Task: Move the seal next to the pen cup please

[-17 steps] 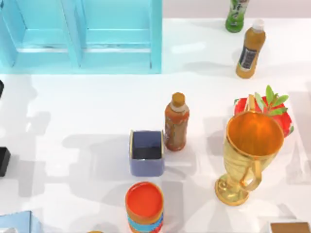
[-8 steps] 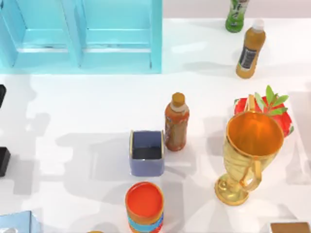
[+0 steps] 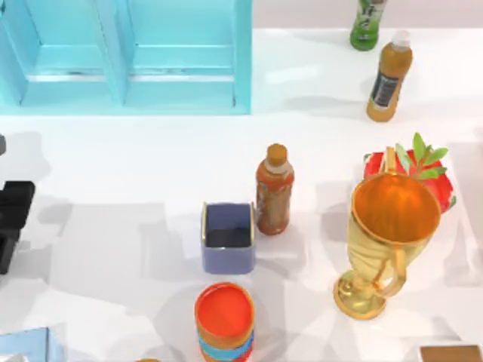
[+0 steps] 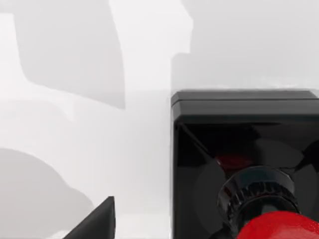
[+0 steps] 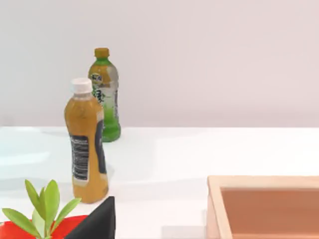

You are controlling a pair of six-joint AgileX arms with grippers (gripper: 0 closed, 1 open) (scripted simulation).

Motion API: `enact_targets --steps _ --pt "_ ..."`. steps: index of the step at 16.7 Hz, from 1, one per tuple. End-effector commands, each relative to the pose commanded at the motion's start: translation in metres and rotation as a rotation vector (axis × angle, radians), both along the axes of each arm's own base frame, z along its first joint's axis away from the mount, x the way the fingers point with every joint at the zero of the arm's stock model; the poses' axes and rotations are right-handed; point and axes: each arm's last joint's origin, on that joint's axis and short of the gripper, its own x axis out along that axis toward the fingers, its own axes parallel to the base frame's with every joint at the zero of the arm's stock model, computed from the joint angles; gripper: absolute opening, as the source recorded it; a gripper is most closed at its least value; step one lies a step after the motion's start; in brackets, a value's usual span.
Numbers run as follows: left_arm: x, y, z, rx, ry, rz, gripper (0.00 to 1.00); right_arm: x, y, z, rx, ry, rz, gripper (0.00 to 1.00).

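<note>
The pen cup (image 3: 228, 237), a square slate-blue cup with a pale rim, stands at the table's middle. The seal (image 4: 244, 164) shows close up in the left wrist view: a black square base with a glossy red knob (image 4: 279, 226). My left gripper (image 3: 13, 202) reaches in at the top view's left edge, far to the left of the pen cup. It hovers over the seal, open, with one dark fingertip (image 4: 97, 224) beside the base. My right arm is parked; one of its fingertips (image 5: 97, 221) shows in its wrist view.
An orange-brown bottle (image 3: 274, 188) stands just right of the pen cup and an orange striped cup (image 3: 224, 320) just in front of it. A gold goblet (image 3: 389, 241), a red leafy thing (image 3: 423, 170), two bottles (image 3: 389, 75), a blue cabinet (image 3: 128, 53) and a wooden box (image 3: 450, 353) stand around.
A black part of my left gripper has come into the top view at the left edge, and the shadows on the left side of the table have shifted. Nothing else moved.
</note>
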Motion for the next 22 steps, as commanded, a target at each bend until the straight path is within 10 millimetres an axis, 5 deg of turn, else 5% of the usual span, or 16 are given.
enact_targets --steps 5,18,22 --pt "-0.0008 0.0000 -0.0040 -0.001 0.004 0.000 1.00 0.0000 0.0000 0.0000 0.000 0.000 0.000 1.00" --pt "-0.0008 0.0000 -0.0040 -0.001 0.004 0.000 0.02 0.0000 0.0000 0.0000 0.000 0.000 0.000 1.00" --pt "-0.0008 0.0000 -0.0040 -0.001 0.004 0.000 0.00 0.0000 0.0000 0.0000 0.000 0.000 0.000 1.00"
